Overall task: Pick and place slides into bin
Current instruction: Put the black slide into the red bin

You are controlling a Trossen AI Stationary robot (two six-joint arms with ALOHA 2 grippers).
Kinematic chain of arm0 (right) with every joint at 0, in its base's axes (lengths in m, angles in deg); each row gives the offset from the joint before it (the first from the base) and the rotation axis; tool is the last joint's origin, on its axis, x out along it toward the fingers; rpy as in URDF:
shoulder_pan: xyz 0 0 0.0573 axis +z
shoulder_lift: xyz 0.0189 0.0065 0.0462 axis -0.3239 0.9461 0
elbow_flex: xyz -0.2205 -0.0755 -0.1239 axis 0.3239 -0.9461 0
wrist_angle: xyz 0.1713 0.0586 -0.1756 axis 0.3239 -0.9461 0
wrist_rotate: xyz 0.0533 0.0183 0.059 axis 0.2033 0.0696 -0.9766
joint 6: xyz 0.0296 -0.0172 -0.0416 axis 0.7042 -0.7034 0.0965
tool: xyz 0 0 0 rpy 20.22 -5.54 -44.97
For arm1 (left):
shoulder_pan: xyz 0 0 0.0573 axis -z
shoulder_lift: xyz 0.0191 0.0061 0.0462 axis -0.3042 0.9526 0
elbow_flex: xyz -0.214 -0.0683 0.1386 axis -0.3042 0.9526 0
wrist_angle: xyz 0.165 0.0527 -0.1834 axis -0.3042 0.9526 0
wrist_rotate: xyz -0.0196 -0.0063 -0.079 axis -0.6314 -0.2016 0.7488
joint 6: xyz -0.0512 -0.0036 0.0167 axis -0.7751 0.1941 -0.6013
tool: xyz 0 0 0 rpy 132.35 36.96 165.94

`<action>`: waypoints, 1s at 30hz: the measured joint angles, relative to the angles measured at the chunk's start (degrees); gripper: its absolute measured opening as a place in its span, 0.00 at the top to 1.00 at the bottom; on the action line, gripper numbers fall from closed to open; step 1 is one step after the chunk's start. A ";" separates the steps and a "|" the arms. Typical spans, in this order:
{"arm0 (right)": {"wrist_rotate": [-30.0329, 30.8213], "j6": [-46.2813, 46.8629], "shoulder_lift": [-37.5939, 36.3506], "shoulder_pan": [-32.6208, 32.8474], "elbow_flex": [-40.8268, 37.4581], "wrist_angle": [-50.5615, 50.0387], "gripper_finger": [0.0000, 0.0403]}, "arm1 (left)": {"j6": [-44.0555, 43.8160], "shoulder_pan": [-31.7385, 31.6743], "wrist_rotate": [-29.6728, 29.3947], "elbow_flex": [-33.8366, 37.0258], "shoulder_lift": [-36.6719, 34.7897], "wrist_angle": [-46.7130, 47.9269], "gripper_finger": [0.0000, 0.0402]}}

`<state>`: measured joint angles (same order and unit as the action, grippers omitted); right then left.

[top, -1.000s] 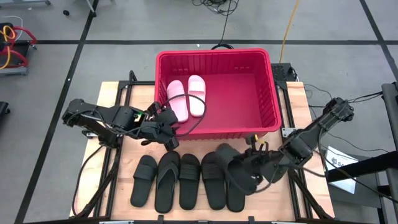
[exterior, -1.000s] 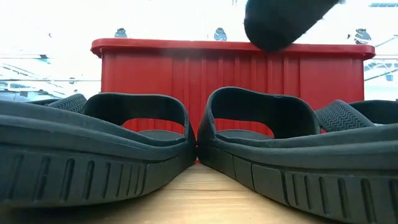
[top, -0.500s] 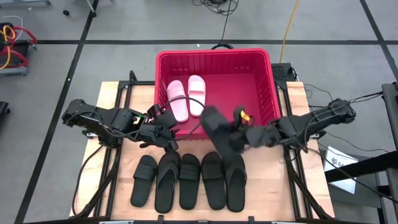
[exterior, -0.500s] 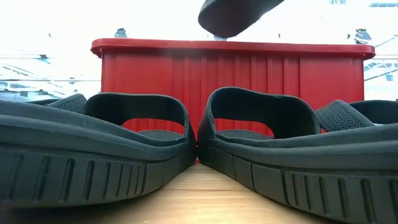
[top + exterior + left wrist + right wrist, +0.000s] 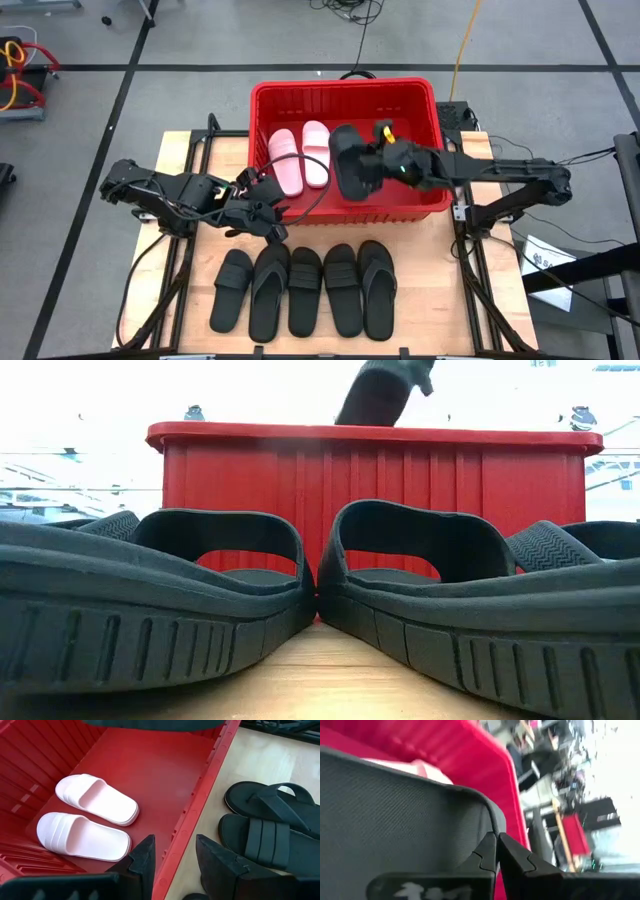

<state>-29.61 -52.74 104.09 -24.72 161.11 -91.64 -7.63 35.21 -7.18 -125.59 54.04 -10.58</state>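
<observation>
A black slide (image 5: 350, 165) hangs over the red bin (image 5: 340, 86), with my right gripper (image 5: 385, 160) shut on it; the low view shows this slide (image 5: 385, 395) above the bin's rim. Two pale pink slides (image 5: 285, 160) (image 5: 316, 152) lie flat on the bin's floor at its left. Several black slides (image 5: 305, 290) lie side by side on the table in front of the bin. My left gripper (image 5: 270, 207) stands open at the bin's near left corner, its fingers (image 5: 145, 860) on either side of the bin's near wall, touching nothing. My right gripper pinches a thin edge of the black slide (image 5: 489, 827) between its two fingers. It reaches in nearly level from the table's right. The slide is lifted clear and hangs tilted above the bin's floor, beside the pink pair.
The bin's right half (image 5: 405, 140) is bare red floor. The wooden table (image 5: 440, 300) has free room right of the row of black slides. My right arm (image 5: 500, 172) crosses the bin's right wall.
My right gripper has swung from the table's near right toward the far left, rolling as it went and carrying the black slide. The slide, earlier in the air over the right end of the row, now hangs over the bin. The left arm stayed put.
</observation>
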 joint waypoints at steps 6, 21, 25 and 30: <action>-5.41 2.27 1.04 -8.86 -5.73 2.02 1.00 | 0.04 -0.11 -1.07 -0.02 0.00 -0.08 0.66; -10.05 -4.06 8.76 -17.78 -21.55 27.03 1.00 | 0.00 -0.92 -1.09 -0.02 0.00 -0.33 0.66; -10.22 -4.21 12.50 -19.14 -21.86 28.19 1.00 | -0.17 -1.45 -1.05 -0.02 0.00 -0.37 0.66; -10.10 -5.64 16.27 -20.10 -21.85 30.76 1.00 | -0.46 -2.12 -1.01 -0.02 0.00 -0.33 0.66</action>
<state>-39.71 -58.37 120.36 -44.82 139.26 -60.88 -8.09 33.09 -8.18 -125.61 54.04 -10.91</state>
